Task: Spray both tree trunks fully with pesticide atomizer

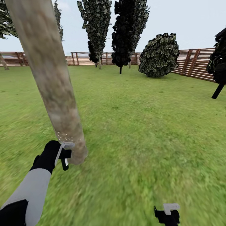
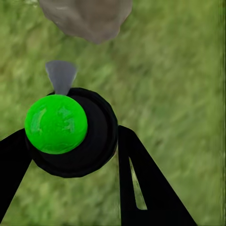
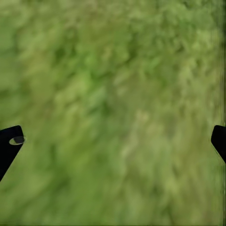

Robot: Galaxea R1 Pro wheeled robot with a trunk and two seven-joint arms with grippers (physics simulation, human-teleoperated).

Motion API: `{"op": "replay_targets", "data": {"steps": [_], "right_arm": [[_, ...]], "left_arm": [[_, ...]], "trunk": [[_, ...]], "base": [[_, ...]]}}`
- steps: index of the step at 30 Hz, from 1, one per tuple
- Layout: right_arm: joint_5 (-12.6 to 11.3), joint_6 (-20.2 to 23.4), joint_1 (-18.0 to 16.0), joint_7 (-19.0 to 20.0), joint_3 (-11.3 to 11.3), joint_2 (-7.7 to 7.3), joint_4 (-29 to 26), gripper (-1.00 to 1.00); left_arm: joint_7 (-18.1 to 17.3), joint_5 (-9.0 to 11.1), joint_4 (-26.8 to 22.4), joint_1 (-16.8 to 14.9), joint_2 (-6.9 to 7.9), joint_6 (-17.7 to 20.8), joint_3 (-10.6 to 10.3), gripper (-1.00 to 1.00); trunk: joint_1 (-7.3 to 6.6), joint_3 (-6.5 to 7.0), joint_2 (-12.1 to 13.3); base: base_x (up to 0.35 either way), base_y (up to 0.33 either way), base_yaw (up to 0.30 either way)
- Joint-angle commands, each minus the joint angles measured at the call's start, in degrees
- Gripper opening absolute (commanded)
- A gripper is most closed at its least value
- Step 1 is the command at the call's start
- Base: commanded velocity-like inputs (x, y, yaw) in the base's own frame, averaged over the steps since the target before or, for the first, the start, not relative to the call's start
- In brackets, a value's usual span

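My left pincer (image 2: 70,155) grips the sprayer (image 2: 70,129) at the trunk (image 1: 50,81) base; right pincer (image 3: 113,141) wide, empty. Specks (image 1: 67,137) only land low, so I'd likely leave the upper trunk bare.

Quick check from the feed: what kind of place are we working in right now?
A fenced garden, it appears: a wide green lawn, a reddish-brown slatted wooden fence along the edge, and trees, including the thick trunk beside the left end effector.

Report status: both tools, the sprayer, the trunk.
Left tool shut on atomizer, nozzle toward tree trunk. Pesticide specks low on trunk. Right tool open over lawn. Nothing in the way.
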Motion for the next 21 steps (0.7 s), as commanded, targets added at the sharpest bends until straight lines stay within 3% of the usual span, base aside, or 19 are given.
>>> {"op": "replay_targets", "data": {"steps": [1,5,12,16,21], "right_arm": [[-0.6,-0.1,0.0,-0.1,0.5,0.00,0.0,1.00],[-0.6,-0.1,0.0,0.0,0.6,0.05,0.0,1.00],[-0.6,-0.1,0.0,0.0,0.6,0.08,0.0,1.00],[-0.6,-0.1,0.0,0.0,0.6,0.08,0.0,1.00],[-0.6,-0.1,0.0,0.0,0.5,0.07,0.0,1.00]], "left_arm": [[-0.6,-0.7,-0.1,0.0,-0.07,0.2,0.1,-1.00],[-0.6,-0.7,0.0,0.4,-0.18,0.2,0.1,-1.00],[-0.5,-0.7,0.1,0.7,0.33,-0.1,0.2,-1.00],[-0.5,-0.7,0.7,3.4,1.35,-0.6,0.6,-1.00],[-0.5,-0.7,1.6,4.3,1.67,-0.8,0.6,-1.00]], "trunk": [[-0.01,-0.05,0.0],[-0.01,-0.05,0.0],[-0.01,-0.05,0.0],[-0.01,-0.05,0.0],[-0.01,-0.05,0.0]], "base": [[0.002,-0.275,0.000],[0.000,-0.276,0.042],[0.017,-0.276,0.247],[0.140,-0.258,0.277],[0.242,-0.186,0.121]]}}
